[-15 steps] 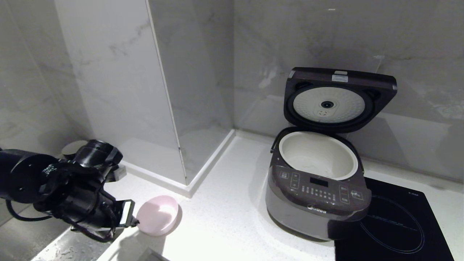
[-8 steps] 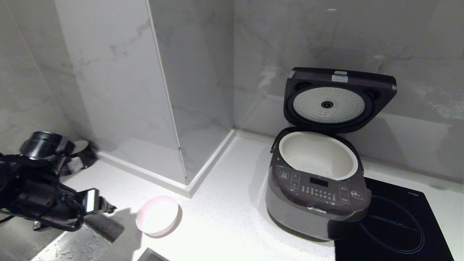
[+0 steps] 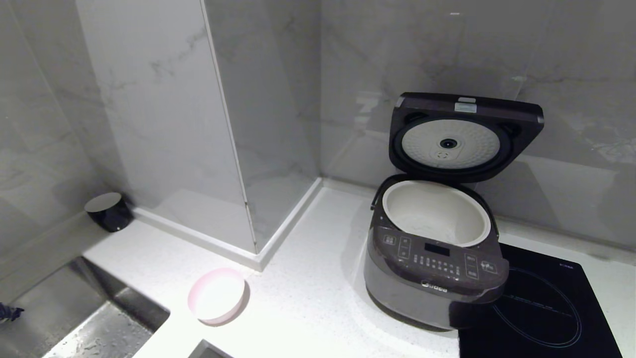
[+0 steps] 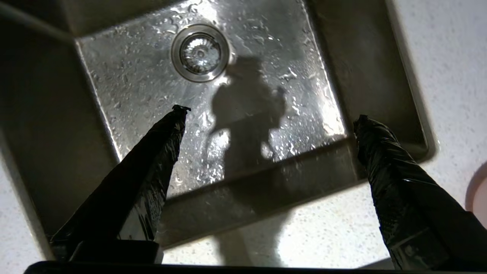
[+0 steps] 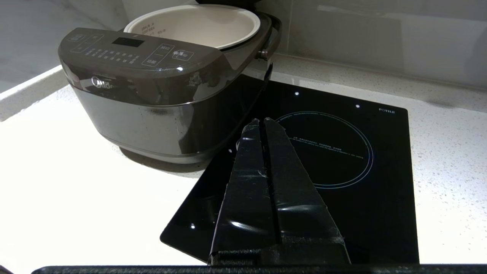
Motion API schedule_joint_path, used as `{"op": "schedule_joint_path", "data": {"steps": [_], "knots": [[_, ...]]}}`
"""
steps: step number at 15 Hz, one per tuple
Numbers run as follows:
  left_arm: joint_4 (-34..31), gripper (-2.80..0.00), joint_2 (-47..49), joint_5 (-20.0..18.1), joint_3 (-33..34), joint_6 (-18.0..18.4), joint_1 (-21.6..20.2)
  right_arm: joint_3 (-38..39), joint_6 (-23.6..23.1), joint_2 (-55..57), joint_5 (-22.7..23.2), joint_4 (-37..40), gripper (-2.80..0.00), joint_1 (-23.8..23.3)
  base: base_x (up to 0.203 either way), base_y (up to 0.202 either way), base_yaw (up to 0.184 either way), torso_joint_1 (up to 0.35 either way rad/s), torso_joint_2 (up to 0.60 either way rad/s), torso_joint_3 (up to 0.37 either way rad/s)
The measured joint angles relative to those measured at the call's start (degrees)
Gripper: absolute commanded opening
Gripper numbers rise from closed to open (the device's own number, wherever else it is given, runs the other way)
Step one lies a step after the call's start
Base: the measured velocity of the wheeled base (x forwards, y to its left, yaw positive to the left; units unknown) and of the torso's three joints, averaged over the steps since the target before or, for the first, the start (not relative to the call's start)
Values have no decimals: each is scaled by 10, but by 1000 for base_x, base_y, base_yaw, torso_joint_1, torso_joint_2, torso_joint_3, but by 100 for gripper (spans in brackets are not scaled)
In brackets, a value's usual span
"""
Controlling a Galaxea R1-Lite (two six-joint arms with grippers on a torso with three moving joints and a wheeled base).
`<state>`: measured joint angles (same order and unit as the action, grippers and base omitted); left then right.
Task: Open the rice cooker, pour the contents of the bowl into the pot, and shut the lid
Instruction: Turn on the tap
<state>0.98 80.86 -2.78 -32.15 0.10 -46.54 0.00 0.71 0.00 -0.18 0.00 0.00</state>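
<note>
Lid (image 3: 464,134) raised, pot (image 3: 436,213) exposed in rice cooker (image 3: 432,258). Bowl (image 3: 216,296) set upright on countertop (image 3: 308,298), left of cooker, near sink (image 4: 125,91). Left claw (image 4: 268,114) spread wide above sink, nothing pinched. Right claw (image 5: 261,121) pressed together over hob (image 5: 380,190). Risk: lid slammed or cooker shoved if closing push misjudged.

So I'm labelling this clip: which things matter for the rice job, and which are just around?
Job: rice cooker, lid up, pot, pink bowl.
Just around: black hob, sink, small black canister.
</note>
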Motion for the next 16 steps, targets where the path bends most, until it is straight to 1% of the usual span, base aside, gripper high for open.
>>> {"op": "schedule_joint_path", "data": {"steps": [2, 3, 4, 6, 9, 10, 11, 12, 16], "knots": [[42, 0, 0, -42, 24, 0, -74, 0, 0, 0, 0, 0, -280, 0, 0, 0, 0, 0, 0, 0], [74, 0, 15, -60, 32, -2, -102, 0, 0, 0, 0, 0, -280, 0, 0, 0, 0, 0, 0, 0], [114, 0, 40, -67, 35, -8, -121, 0, 0, 0, 0, 0, -280, 0, 0, 0, 0, 0, 0, 0], [219, 0, 114, -64, 30, -28, -142, 0, 0, 0, 0, 0, -280, 0, 0, 0, 0, 0, 0, 0], [418, 0, 238, -37, 1, -55, -152, 0, 0, 0, 0, 0, -280, 0, 0, 0, 0, 0, 0, 0], [472, 0, 266, -31, -12, -61, -155, 0, 0, 0, 0, 0, -280, 0, 0, 0, 0, 0, 0, 0], [501, 0, 282, -28, -20, -64, -159, 0, 0, 0, 0, 0, -280, 0, 0, 0, 0, 0, 0, 0], [507, 0, 293, -27, -24, -65, -163, 0, 0, 0, 0, 0, -280, 0, 0, 0, 0, 0, 0, 0], [503, 0, 311, -27, -16, -63, -179, 0, 0, 0, 0, 0, -280, 0, 0, 0, 0, 0, 0, 0]]}}
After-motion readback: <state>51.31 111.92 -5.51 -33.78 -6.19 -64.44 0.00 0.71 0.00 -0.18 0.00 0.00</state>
